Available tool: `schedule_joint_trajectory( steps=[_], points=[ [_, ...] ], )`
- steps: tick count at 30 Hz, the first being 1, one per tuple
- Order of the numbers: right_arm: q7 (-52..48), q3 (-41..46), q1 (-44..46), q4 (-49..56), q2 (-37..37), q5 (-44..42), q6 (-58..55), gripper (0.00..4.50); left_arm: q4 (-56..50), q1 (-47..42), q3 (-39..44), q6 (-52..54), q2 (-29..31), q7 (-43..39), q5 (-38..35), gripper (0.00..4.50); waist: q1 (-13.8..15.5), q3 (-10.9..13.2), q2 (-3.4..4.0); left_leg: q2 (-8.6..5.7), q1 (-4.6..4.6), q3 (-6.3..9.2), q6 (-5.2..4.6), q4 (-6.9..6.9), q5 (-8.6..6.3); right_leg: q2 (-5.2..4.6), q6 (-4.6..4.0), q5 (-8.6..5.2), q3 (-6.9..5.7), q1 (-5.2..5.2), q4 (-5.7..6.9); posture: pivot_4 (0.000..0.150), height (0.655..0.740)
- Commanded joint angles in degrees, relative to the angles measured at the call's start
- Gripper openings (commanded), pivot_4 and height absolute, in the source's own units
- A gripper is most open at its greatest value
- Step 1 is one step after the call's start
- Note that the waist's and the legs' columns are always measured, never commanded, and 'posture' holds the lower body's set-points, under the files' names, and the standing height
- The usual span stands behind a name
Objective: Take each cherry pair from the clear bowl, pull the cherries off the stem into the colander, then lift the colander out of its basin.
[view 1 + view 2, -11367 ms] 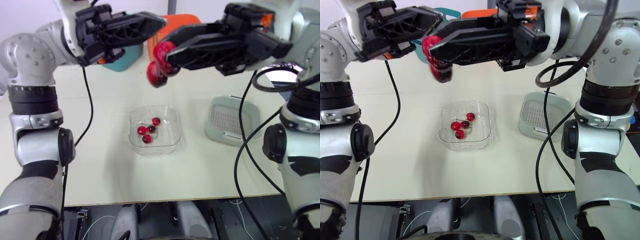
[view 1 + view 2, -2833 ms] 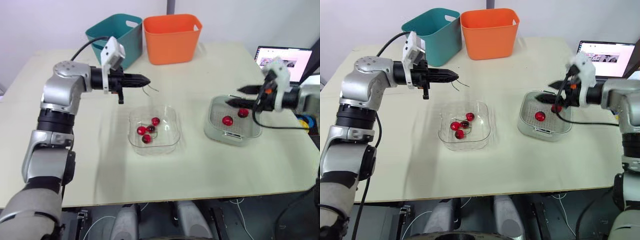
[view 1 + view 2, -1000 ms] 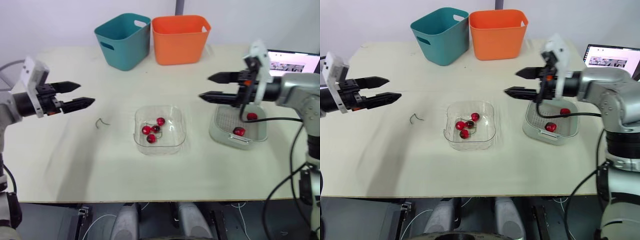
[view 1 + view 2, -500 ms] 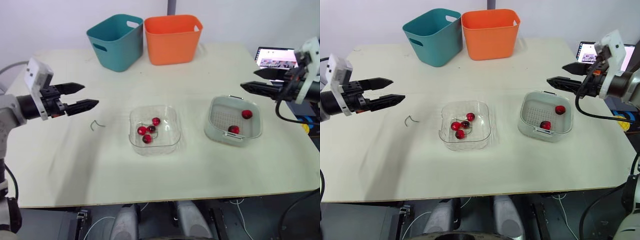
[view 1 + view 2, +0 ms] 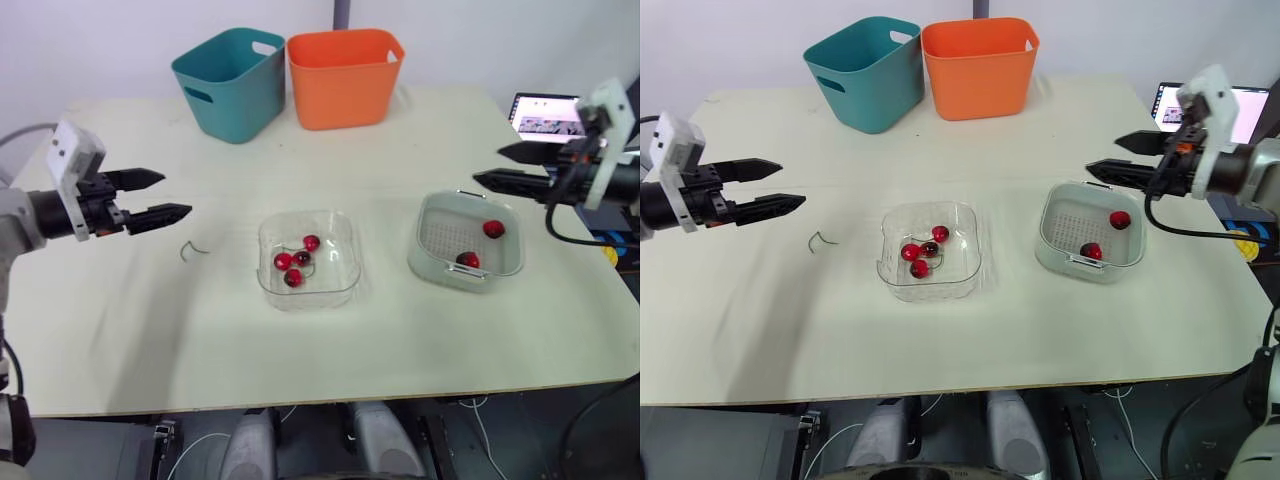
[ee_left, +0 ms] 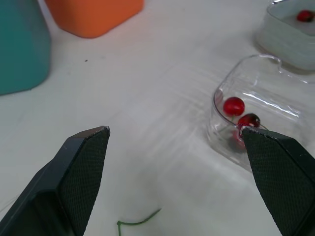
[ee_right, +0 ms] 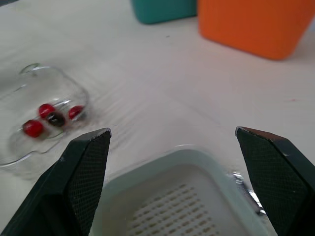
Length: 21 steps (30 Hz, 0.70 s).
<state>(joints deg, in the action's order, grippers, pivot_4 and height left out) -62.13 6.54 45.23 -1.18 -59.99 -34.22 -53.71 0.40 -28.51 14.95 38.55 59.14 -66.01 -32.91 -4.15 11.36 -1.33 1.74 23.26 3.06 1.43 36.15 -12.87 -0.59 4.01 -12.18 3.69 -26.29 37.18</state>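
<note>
The clear bowl [image 5: 347,262] sits mid-table and holds several red cherries [image 5: 299,259] on thin stems. To its right stands the pale colander [image 5: 440,236] in its basin, with two loose cherries [image 5: 493,228] inside. A bare green stem [image 5: 193,250] lies on the table left of the bowl. My left gripper [image 5: 175,194] hovers open and empty at the left, above and beyond that stem. My right gripper [image 5: 488,165] hangs open and empty over the colander's far edge. The left wrist view shows the bowl [image 6: 266,162] and stem [image 6: 140,222]; the right wrist view shows the colander [image 7: 197,167].
A teal bin [image 5: 228,80] and an orange bin [image 5: 345,75] stand side by side at the back of the table. A laptop [image 5: 545,112] sits off the table's right rear corner, just behind my right arm.
The head view has shifted. My right gripper has drawn back to the right, from between bowl and colander to over the colander's far edge. The left gripper has hardly moved.
</note>
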Motion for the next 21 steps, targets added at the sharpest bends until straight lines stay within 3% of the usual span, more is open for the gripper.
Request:
schedule_joint_trajectory(
  steps=[1,6,12,15,18,21],
  points=[
    [-2.59,-6.86,3.84,7.88,1.49,-0.7,-1.76,4.41,-4.63,0.76,1.25,0.94,2.75,-3.14,-2.35,4.5,0.0,0.0,0.0,0.02,0.0,0.0,0.0,-0.01,0.0,0.02,0.03,-0.07,0.0,0.0,-0.01,0.15,0.74],
    [0.91,-21.35,11.76,8.27,15.23,3.79,-4.7,4.41,-12.83,6.29,-0.67,-0.83,5.67,-7.2,-1.81,4.5,-0.12,0.0,-0.01,0.03,-0.01,-0.1,0.0,0.01,0.0,0.0,-0.02,-0.09,0.06,-0.03,0.0,0.15,0.74],
    [3.07,-29.3,12.99,6.15,22.16,8.65,-5.01,4.41,-17.03,8.64,-0.51,0.03,6.68,-7.98,-2.84,4.5,1.37,0.0,-0.01,-0.01,0.2,-0.04,0.0,0.06,0.0,-0.06,-0.04,0.03,0.02,-0.11,-0.08,0.15,0.74],
    [3.53,-32.03,13.52,3.09,24.63,11.87,-2.55,3.78,-17.55,9.0,-0.16,0.48,6.81,-7.53,-3.26,4.5,1.45,-0.01,-0.02,-0.01,0.17,-0.08,0.0,0.11,0.0,-0.06,-0.13,-0.03,0.04,-0.06,-0.11,0.15,0.74],
    [3.13,-34.13,13.64,1.59,26.2,14.82,0.2,2.79,-18.1,9.64,0.15,0.87,6.89,-7.14,-3.65,4.5,1.4,-0.01,-0.02,0.0,0.13,-0.08,0.0,0.09,0.0,-0.04,-0.13,-0.03,0.04,-0.07,-0.07,0.15,0.74],
    [3.45,-35.97,13.81,-0.51,27.69,17.88,2.2,2.79,-18.4,9.47,-0.12,1.2,6.79,-6.7,-3.83,4.5,1.22,-0.01,-0.02,0.01,0.12,-0.08,0.0,0.07,0.0,-0.02,-0.09,0.0,0.03,-0.07,-0.05,0.15,0.74]
  ],
)
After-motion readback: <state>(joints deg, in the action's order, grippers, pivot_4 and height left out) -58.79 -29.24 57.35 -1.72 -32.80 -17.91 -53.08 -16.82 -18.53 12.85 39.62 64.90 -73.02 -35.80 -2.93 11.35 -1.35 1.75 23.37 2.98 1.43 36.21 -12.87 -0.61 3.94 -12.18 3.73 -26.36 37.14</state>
